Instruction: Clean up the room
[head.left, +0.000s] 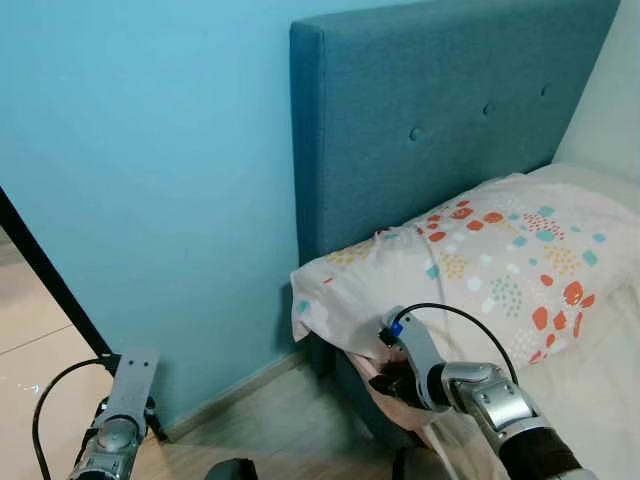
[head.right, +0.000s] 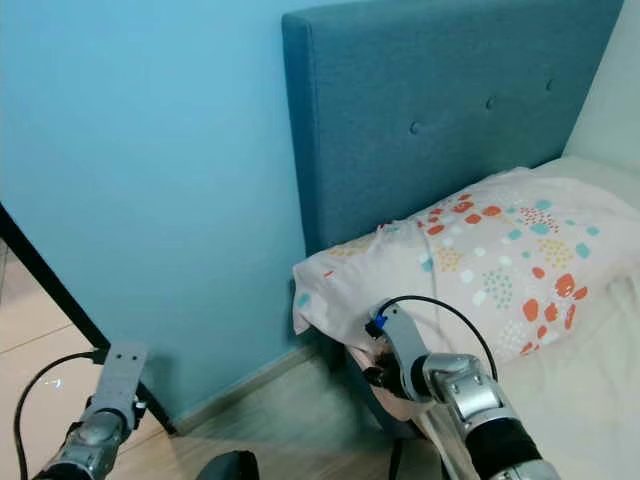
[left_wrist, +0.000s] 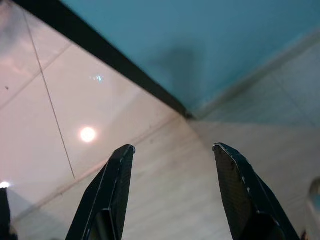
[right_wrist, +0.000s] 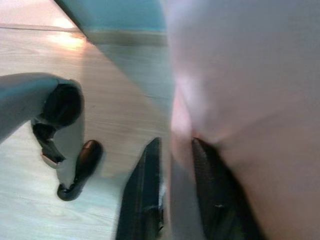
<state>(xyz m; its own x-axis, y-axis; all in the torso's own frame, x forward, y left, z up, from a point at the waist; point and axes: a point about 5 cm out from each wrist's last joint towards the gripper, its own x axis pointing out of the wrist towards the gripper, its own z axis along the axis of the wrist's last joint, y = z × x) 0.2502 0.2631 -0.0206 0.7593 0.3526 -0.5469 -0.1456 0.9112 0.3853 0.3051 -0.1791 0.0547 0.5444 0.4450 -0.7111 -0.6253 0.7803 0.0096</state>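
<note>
Pillow (head.left: 490, 270) lies at the head of the bed, against the blue headboard (head.left: 440, 110), with its near corner hanging past the mattress edge. You have the right gripper (right_wrist: 172, 165) just under that corner, and its 2 fingers are pinched narrow on a fold of pale cloth (right_wrist: 235, 90); whether that fold is the pillowcase or the sheet below it, you cannot tell from here. The tidying looks to be in its early part: the cloth is gripped but not yet pulled straight or lifted, and the pillow sits askew. Your left gripper (left_wrist: 172, 165) hangs idle low by the wall (head.left: 150, 150), fingers spread wide over bare floor (left_wrist: 150, 165), holding nothing. A black trim edges the wall there. No brand, label or writing can be read anywhere; the pillow carries only a pattern of orange, teal and yellow spots.
</note>
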